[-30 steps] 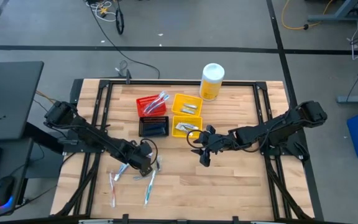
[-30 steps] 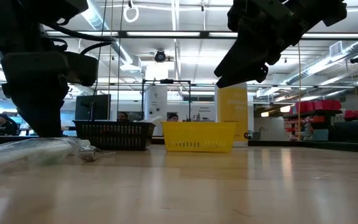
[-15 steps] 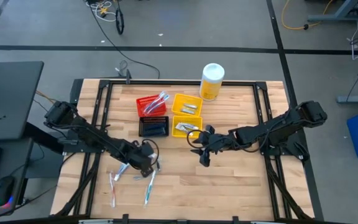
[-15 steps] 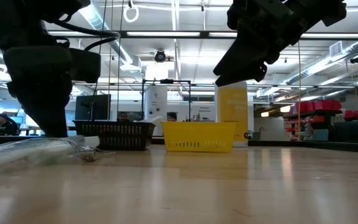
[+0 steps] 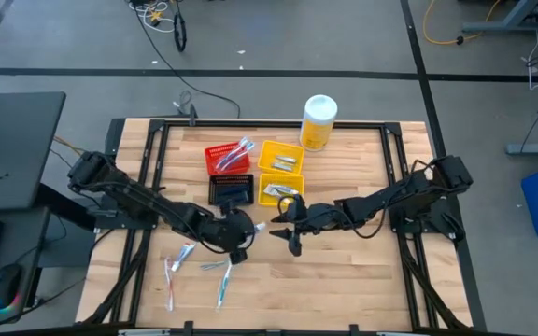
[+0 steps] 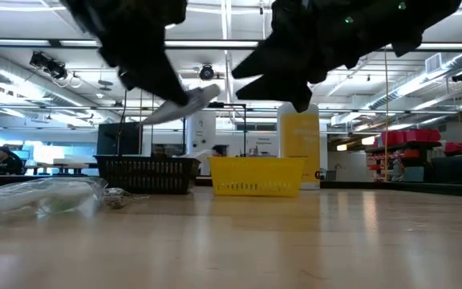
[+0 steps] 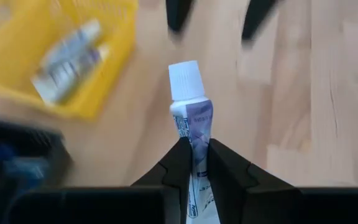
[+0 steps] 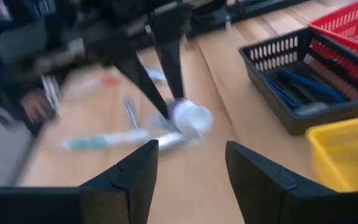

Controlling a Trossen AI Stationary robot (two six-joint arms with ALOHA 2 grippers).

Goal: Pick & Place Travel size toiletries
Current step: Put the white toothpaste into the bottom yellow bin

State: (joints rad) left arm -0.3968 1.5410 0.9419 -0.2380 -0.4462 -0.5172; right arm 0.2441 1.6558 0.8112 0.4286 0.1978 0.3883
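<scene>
Table: wooden top (image 5: 344, 271) with a dark frame along its edges; grey floor on all sides.
Left gripper: (image 5: 247, 231) near mid-table, lifted off the wood, fingers (image 7: 180, 163) pinched on a tube (image 7: 190, 115).
Tube: white cap pointing away from the left wrist toward the right gripper; clear of the table in the low view (image 6: 184, 104).
Right gripper: (image 5: 286, 230) just beside the tube's cap, not touching; fingers (image 8: 135, 180) part open and holding nothing.
Bins: red bin (image 5: 226, 157), black bin (image 5: 231, 190) and two yellow bins (image 5: 281, 157) grouped at the far middle of the table; upper yellow bin and the one below it (image 5: 265, 183) each hold small tubes.
Red bin contents: toothbrushes (image 5: 242, 149).
Black bin contents: dark blue razors (image 8: 309, 86).
Bottle: yellow with white cap (image 5: 318, 121), upright near the far edge.
Loose items: toothbrushes (image 5: 224, 280) on the wood at the near left, near the front edge, below the left arm.
Open room: bare wood over the near right half, from the grippers to the front and right edges.
Background: low view shows an open hall with ceiling lights behind the bins.
</scene>
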